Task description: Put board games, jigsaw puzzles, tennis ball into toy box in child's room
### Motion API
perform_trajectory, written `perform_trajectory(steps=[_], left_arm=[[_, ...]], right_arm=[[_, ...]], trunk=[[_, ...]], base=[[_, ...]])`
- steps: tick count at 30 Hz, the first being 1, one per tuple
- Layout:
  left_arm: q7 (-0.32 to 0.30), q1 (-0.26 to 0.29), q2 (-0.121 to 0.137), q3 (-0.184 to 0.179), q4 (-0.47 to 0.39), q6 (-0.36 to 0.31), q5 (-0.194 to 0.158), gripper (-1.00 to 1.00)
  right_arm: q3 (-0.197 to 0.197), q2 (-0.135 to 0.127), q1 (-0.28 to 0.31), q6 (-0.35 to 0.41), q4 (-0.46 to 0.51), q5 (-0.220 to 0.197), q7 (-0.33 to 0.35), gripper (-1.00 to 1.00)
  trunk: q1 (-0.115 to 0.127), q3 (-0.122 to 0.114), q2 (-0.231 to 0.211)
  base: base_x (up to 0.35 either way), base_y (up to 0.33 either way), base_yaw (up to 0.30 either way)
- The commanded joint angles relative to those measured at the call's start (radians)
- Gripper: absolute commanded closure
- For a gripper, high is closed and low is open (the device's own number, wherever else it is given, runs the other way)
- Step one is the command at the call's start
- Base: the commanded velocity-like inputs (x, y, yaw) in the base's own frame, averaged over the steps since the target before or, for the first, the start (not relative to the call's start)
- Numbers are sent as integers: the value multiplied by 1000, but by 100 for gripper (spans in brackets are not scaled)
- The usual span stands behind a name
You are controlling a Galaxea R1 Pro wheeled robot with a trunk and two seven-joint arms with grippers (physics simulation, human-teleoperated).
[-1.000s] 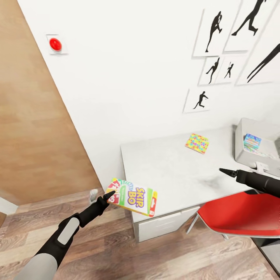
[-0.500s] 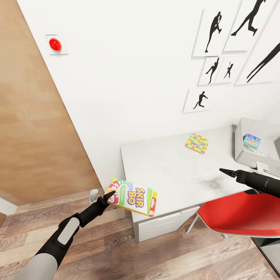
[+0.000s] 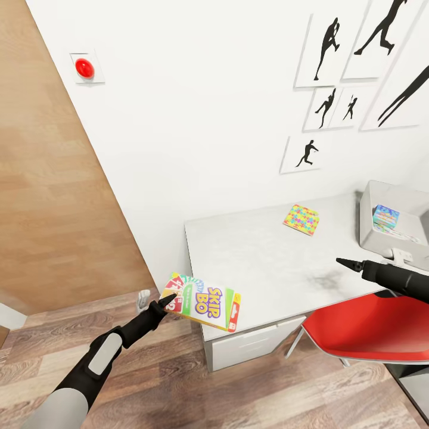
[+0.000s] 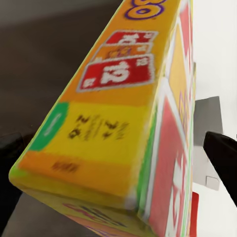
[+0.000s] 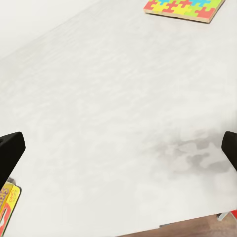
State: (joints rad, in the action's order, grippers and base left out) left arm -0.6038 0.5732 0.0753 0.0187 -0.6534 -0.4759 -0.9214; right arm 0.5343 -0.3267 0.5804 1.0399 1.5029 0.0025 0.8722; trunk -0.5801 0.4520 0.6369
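while the left gripper (image 3: 168, 300) clamps one short end of the skip-bo box (image 3: 205, 301), the box lies on the desk's near-left corner, only that end jutting out above the plank floor (image 3: 161, 381). its face is white with green and purple lettering, fanned red, green and yellow cards at the gripped end, and a red end panel. in the left wrist view the box (image 4: 113, 123) sits between the two dark fingers (image 4: 224, 158), showing a yellow-orange side with red number cards.

on the light grey desk (image 3: 250, 268) a puzzle (image 3: 302, 219) lies flat near the wall, a thin square of yellow, pink, green and blue pieces. in the right wrist view it (image 5: 183, 8) sits well beyond the gripper.

at the desk's right end stands the bin (image 3: 381, 208), light grey with sloping sides. inside it lies a small blue box (image 3: 386, 217); something pale and flat lies under it, too unclear to name.

over the desk's front edge, near the red chair (image 3: 369, 333), the right gripper (image 3: 345, 263) hovers. its fingers (image 5: 10, 150) stand spread wide, with nothing between them.
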Motion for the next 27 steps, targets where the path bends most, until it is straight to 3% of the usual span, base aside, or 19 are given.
perform_trajectory(steps=[1, 27], left_arm=[[-1, 1, 0, 1, 0, -8, -6, 100], [-21, 1, -2, -1, -62, -10, -12, 100]], right_arm=[[1, 0, 1, 7, 0, 1, 4, -100], [2, -2, -22, 7, 0, 1, 4, -100]], trunk=[[0, 1, 1], [0, 1, 1]], base=[[0, 0, 0], [0, 0, 0]])
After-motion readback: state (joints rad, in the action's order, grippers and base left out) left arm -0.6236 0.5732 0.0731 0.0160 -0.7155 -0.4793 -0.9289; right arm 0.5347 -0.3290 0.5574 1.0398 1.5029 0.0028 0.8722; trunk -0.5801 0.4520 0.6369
